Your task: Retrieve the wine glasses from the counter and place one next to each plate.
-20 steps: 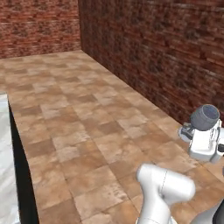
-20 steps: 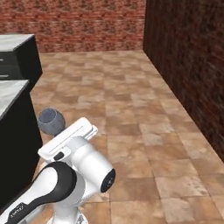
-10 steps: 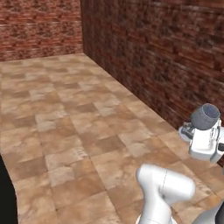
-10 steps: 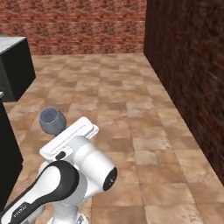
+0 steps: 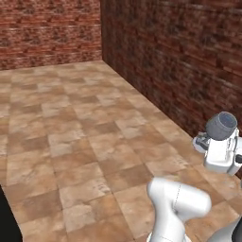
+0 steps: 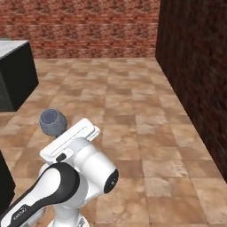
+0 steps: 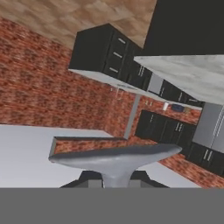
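The gripper (image 7: 114, 180) is pinching the stem of a wine glass (image 5: 222, 126), its jaws nearly closed on it, so the glass is riding up in the air above the white hand. In the hand view the glass's round foot (image 7: 116, 158) is spreading just past the fingertips. Beyond it, tiled floor (image 6: 133, 111) is stretching to the brick walls (image 5: 179, 52), with black cabinets (image 6: 15, 82) standing off to the side.
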Controlling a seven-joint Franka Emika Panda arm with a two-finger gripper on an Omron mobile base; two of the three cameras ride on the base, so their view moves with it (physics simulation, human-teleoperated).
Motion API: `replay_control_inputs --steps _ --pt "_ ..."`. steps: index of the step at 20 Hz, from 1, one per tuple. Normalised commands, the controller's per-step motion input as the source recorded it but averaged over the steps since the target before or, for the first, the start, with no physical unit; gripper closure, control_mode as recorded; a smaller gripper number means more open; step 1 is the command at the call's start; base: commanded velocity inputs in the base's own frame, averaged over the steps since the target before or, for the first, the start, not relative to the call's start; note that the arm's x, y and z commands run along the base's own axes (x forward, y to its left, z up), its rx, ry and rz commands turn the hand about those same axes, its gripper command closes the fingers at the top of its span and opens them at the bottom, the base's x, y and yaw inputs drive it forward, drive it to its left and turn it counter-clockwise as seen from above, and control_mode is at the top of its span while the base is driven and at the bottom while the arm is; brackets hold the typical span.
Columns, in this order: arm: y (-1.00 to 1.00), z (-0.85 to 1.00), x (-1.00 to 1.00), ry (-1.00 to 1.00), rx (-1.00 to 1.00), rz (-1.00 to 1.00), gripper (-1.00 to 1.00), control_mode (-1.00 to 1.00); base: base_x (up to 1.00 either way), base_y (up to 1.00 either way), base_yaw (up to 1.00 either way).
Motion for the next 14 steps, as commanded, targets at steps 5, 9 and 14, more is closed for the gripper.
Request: replay_control_inputs --steps 5,9,14 --pt "0.00 0.00 0.00 0.00 0.00 0.00 1.00 1.00 1.00 0.00 0.14" --pt "0.00 0.00 0.00 0.00 0.00 0.00 1.00 1.00 1.00 0.00 0.15" --pt "0.00 0.00 0.00 0.00 0.00 0.00 1.00 1.00 1.00 0.00 0.16"
